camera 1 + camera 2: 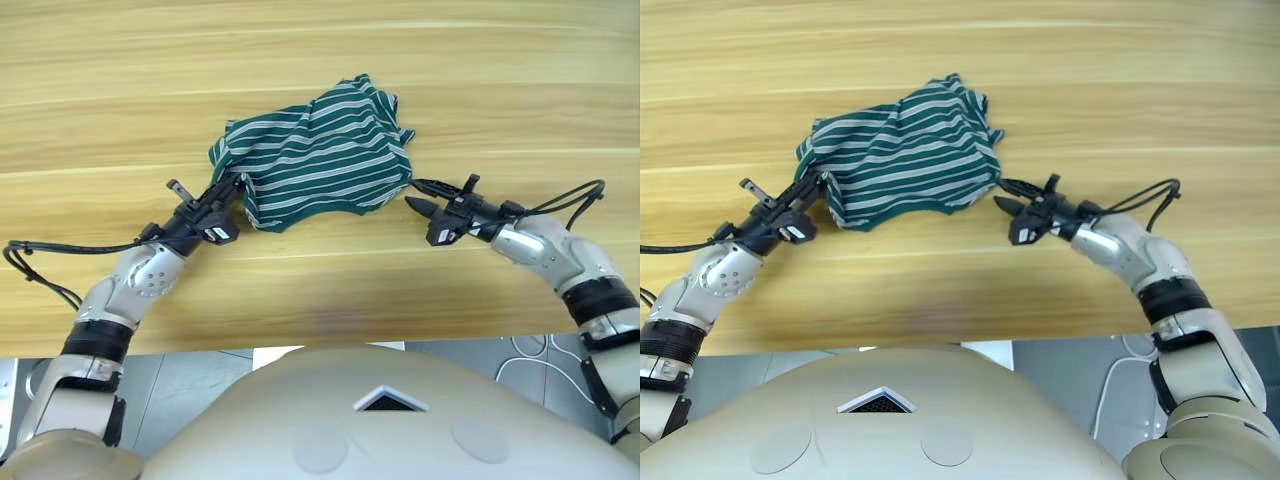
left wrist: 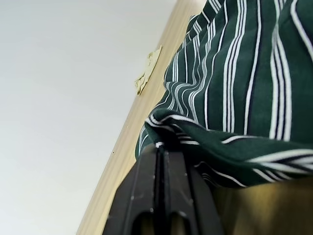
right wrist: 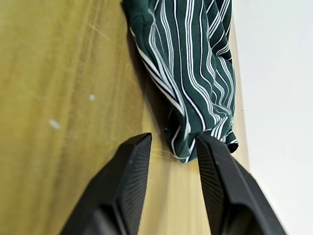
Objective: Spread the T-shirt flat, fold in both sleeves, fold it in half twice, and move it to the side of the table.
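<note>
A green T-shirt with white stripes (image 1: 315, 155) lies crumpled in a heap on the middle of the wooden table (image 1: 320, 60). My left gripper (image 1: 233, 186) is at the heap's near left corner, shut on a fold of the T-shirt (image 2: 234, 98); in the left wrist view the cloth drapes over the closed fingertips (image 2: 164, 149). My right gripper (image 1: 413, 193) is open at the heap's near right edge, low over the table. The right wrist view shows a hanging corner of the shirt (image 3: 188, 147) between its spread fingers (image 3: 132, 166).
Bare wood extends on all sides of the shirt, widest beyond it and to the far left and right. The table's front edge (image 1: 330, 335) runs well behind both wrists. Black cables (image 1: 60, 250) loop off each forearm.
</note>
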Robot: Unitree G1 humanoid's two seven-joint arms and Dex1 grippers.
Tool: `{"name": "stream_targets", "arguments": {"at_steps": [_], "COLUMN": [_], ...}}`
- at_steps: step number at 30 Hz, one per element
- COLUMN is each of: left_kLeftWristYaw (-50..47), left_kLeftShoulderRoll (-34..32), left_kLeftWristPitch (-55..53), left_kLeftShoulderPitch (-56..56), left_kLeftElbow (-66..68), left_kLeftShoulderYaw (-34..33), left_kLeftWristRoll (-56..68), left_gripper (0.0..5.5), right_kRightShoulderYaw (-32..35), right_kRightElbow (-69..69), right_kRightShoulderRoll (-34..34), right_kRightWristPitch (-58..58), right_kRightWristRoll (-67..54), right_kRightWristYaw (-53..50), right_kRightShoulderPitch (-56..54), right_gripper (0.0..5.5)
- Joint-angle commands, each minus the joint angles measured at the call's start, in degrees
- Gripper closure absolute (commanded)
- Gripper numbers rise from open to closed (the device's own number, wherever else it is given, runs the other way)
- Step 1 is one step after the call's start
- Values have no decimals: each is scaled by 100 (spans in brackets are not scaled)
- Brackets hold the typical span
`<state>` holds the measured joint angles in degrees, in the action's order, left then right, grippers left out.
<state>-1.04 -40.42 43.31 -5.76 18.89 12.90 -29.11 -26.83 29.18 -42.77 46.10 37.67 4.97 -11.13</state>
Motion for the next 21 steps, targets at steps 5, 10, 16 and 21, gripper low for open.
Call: {"name": "stream_targets", "arguments": {"at_steps": [5,10,16,21], "left_kLeftWristYaw": [187,221,304,449], "left_kLeftShoulderRoll": [89,89,67,69], "left_kLeftWristPitch": [-50,-15,41,120], "left_kLeftShoulderPitch": [60,87,76,40], "left_kLeftElbow": [258,276,323,286], "left_kLeftShoulderYaw": [153,169,184,91], "left_kLeftWristRoll": [-173,-172,-108,187], "left_gripper": [550,550,550,550], "right_kRightShoulderYaw": [-636,-781,-643,-348], "right_kRightElbow": [1012,1155,1015,574], "right_kRightShoulderRoll": [463,496,336,160], "right_kRightWristPitch": [-216,-132,35,196], "right_kRightWristRoll": [724,698,420,-156], "right_kRightWristYaw": [-7,-92,-154,-12], "right_kRightShoulderPitch": [-394,-426,-299,13], "right_gripper": [383,432,497,548]}}
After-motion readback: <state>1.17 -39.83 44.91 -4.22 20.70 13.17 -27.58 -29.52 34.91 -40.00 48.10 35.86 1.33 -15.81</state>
